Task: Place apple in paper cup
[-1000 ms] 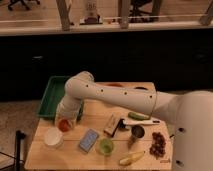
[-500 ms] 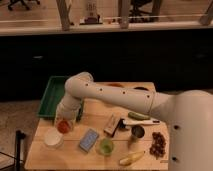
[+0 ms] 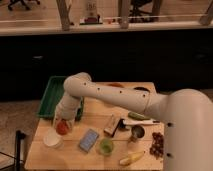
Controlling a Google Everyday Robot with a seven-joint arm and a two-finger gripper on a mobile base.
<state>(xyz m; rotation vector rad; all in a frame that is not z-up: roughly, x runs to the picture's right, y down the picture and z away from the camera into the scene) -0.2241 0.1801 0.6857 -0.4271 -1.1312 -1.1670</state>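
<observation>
here the gripper holds the apple beside the paper cup.

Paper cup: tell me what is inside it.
The short white paper cup shows only a pale inside; its bottom is unclear. The small red-orange apple sits at the end effector, just up and right of the cup's rim.

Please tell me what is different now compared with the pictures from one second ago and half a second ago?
The tool with the apple has shifted slightly down and left, toward the paper cup, but the apple is not yet in it. The cup, green tray, blue packet, green cup, banana and grapes stayed where they were.
</observation>
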